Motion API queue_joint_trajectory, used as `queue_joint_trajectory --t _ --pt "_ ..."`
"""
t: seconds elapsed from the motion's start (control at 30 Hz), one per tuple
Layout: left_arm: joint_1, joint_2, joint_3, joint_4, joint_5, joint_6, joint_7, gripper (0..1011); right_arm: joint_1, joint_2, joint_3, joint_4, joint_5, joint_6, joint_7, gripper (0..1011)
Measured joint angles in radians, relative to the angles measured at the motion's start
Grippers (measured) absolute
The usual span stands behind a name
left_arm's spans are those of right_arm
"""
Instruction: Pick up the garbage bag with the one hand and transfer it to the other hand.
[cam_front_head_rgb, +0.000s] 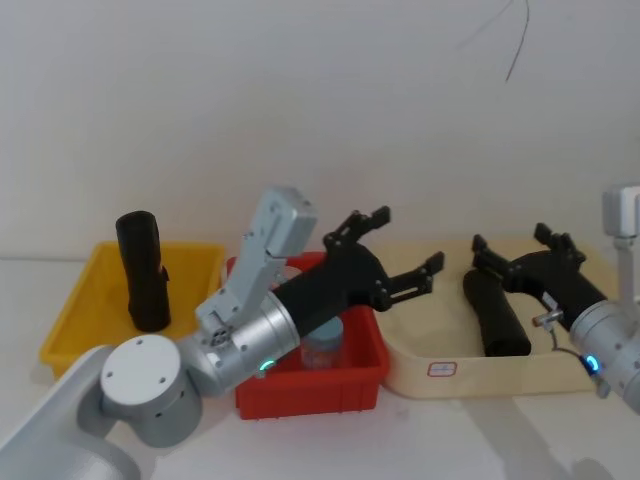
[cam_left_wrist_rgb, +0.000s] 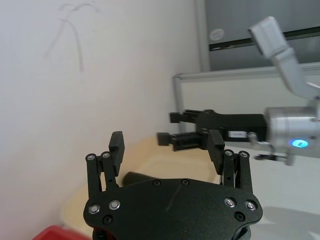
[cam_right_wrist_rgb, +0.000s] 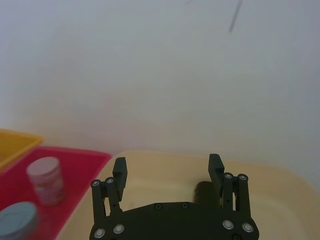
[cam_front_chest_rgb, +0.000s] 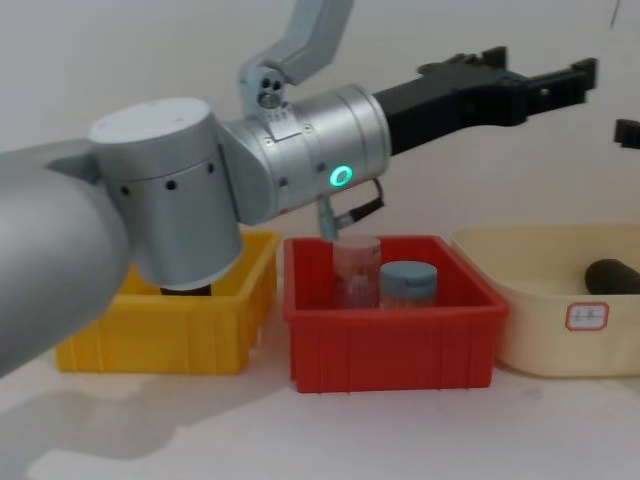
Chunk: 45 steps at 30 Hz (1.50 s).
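Lying front-to-back, the garbage bag (cam_front_head_rgb: 497, 318) rests by the released right end effector (cam_front_head_rgb: 512, 243).

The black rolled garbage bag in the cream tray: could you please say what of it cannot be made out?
Chest view: the black rolled garbage bag is cut off by the right edge; the wall of the cream plastic tray hides its underside.
Right wrist view: the right gripper covers most of it.
Left wrist view: the left gripper covers one end.
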Motion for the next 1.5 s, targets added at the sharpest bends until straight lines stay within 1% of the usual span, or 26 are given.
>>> queue_joint_trajectory --t 0.2,0.23,0.27,0.33,0.37,0.43,0.47,0.57,0.67,0.7,0.77,0.9,1.0,1.17,1.3,1.37,1.47,1.5 --pt "0.045 0.035 -0.022 -0.079 0.038 0.014 0.081 1001 -0.025 -0.003 -0.020 -0.029 0.007 0.012 0.018 1000" --pt "0.050 0.038 -0.025 -0.088 0.042 0.016 0.090 1001 -0.039 -0.006 -0.029 -0.039 0.010 0.016 0.025 1000" --pt "0.057 0.044 -0.029 -0.099 0.047 0.017 0.100 1001 -0.039 -0.006 -0.029 -0.039 0.010 0.016 0.025 1000" --pt "0.078 0.058 -0.040 -0.135 0.069 0.025 0.141 1001 -0.048 -0.008 -0.039 -0.046 0.014 0.019 0.031 1000" --pt "0.083 0.061 -0.043 -0.144 0.074 0.027 0.151 1001 -0.054 -0.009 -0.045 -0.050 0.016 0.021 0.034 1000" --pt "0.095 0.068 -0.049 -0.163 0.085 0.031 0.170 1001 -0.060 -0.011 -0.050 -0.053 0.019 0.023 0.038 1000" --pt "0.105 0.075 -0.056 -0.180 0.097 0.035 0.193 1001 -0.063 -0.011 -0.053 -0.054 0.020 0.024 0.040 1000" --pt "0.122 0.085 -0.065 -0.205 0.113 0.040 0.221 1001 -0.072 -0.014 -0.063 -0.057 0.025 0.026 0.046 1000" --pt "0.147 0.100 -0.082 -0.247 0.143 0.051 0.272 1001 -0.078 -0.015 -0.070 -0.059 0.029 0.027 0.051 1000" --pt "0.147 0.100 -0.082 -0.247 0.143 0.051 0.272 1001 -0.079 -0.015 -0.073 -0.059 0.030 0.027 0.052 1000" --pt "0.160 0.107 -0.092 -0.269 0.160 0.056 0.300 1001 -0.082 -0.017 -0.080 -0.059 0.033 0.028 0.057 1000" --pt "0.191 0.123 -0.115 -0.316 0.196 0.070 0.358 1001 -0.083 -0.018 -0.090 -0.060 0.037 0.027 0.063 1000" --pt "0.205 0.129 -0.125 -0.335 0.215 0.078 0.389 1000 -0.083 -0.019 -0.098 -0.059 0.040 0.027 0.068 1000" --pt "0.236 0.142 -0.153 -0.383 0.256 0.097 0.453 1001 -0.076 -0.020 -0.112 -0.052 0.043 0.027 0.075 1000" --pt "0.261 0.150 -0.176 -0.418 0.292 0.113 0.508 1001 -0.059 -0.022 -0.131 -0.036 0.043 0.031 0.086 1000" --pt "0.268 0.152 -0.183 -0.428 0.305 0.119 0.524 1001 -0.052 -0.023 -0.138 -0.030 0.043 0.033 0.090 1000" --pt "0.282 0.158 -0.199 -0.448 0.326 0.130 0.556 1001 -0.028 -0.025 -0.159 -0.008 0.039 0.040 0.100 1000" --pt "0.286 0.159 -0.202 -0.453 0.329 0.131 0.563 1001 -0.028 -0.025 -0.159 -0.008 0.039 0.040 0.100 1000"
